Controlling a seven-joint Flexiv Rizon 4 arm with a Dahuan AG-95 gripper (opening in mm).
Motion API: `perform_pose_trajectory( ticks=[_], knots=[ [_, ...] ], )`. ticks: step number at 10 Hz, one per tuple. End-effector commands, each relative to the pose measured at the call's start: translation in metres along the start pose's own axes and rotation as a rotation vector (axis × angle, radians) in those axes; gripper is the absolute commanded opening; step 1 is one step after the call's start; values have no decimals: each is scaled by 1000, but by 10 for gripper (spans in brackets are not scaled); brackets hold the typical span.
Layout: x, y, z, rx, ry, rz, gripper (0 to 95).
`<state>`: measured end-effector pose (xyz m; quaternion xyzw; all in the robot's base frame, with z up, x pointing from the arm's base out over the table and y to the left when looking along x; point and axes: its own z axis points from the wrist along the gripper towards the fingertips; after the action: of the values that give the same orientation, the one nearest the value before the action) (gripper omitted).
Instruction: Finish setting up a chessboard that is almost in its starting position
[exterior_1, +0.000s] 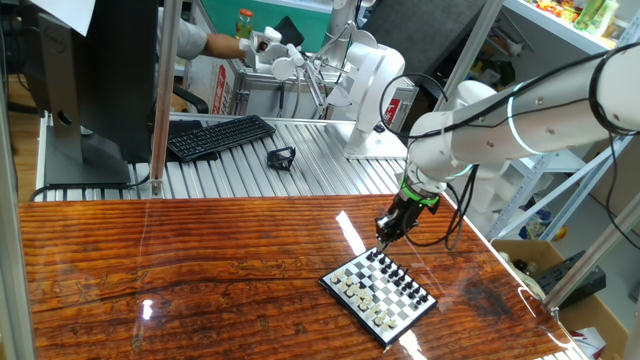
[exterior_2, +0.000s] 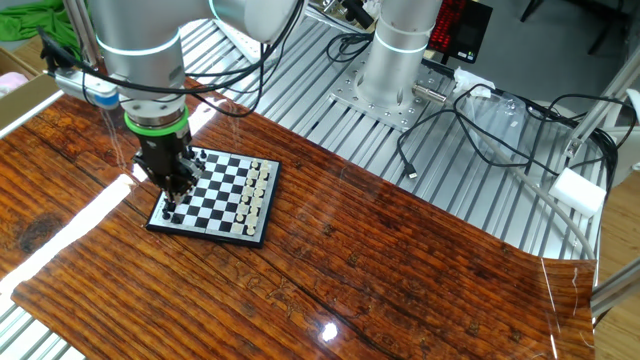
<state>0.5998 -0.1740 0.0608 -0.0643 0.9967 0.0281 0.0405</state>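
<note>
The chessboard (exterior_1: 379, 290) lies on the wooden table top, small and checkered with a dark rim. It also shows in the other fixed view (exterior_2: 216, 195). Black pieces (exterior_2: 178, 203) stand along its left side there and white pieces (exterior_2: 256, 190) along its right side. My gripper (exterior_1: 384, 236) points down, just over the board's black-piece edge; in the other fixed view the gripper (exterior_2: 177, 186) hangs above the black rows. Its dark fingers are close together. The frames do not show whether a piece sits between them.
A black keyboard (exterior_1: 220, 136), a monitor (exterior_1: 100, 80) and a small black object (exterior_1: 281, 157) stand on the slatted metal table behind. A second white arm (exterior_1: 368, 85) stands at the back. Loose cables (exterior_2: 470, 120) lie by the arm's base (exterior_2: 395, 60).
</note>
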Motion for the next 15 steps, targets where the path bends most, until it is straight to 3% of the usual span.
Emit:
perform_pose_trajectory(
  ticks=[1, 9, 15],
  knots=[
    [0, 0, 4, -5, -4, 2, 0],
    [-1, 0, 12, -7, -10, 13, 0],
    [-1, 0, 13, 0, -11, 173, 0]
  ],
)
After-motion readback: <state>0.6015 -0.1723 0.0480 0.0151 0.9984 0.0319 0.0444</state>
